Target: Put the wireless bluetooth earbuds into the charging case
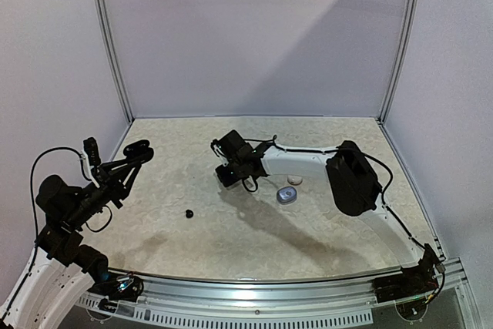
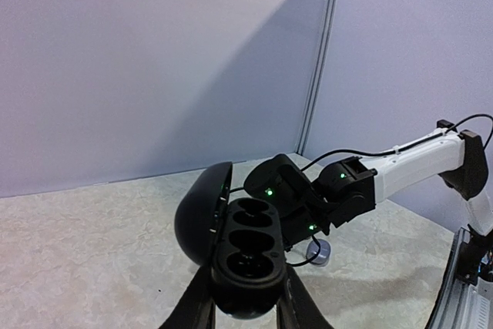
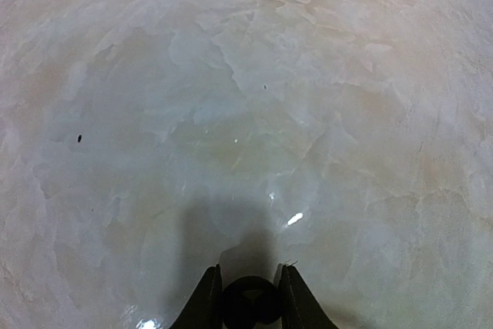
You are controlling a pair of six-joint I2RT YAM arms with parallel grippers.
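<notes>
In the left wrist view a black charging case (image 2: 246,263) sits upright between my left gripper's (image 2: 246,302) fingers, lid (image 2: 199,213) swung open to the left and several empty wells showing. That gripper (image 1: 140,147) hovers at the table's left. My right gripper (image 3: 249,271) is shut on a small black earbud (image 3: 250,303), one finger touching it on each side, above the bare table. From above, the right gripper (image 1: 231,172) is at the table's middle, right of the case. Another black earbud (image 1: 188,213) lies loose on the table between the two arms.
A greyish-blue pebble-shaped case (image 1: 286,196) and a white one (image 1: 294,180) lie just right of the right gripper; the grey one (image 2: 318,250) also shows under the right arm. White walls enclose the marbled table (image 1: 231,236). The right arm's elbow (image 1: 351,179) stands at right.
</notes>
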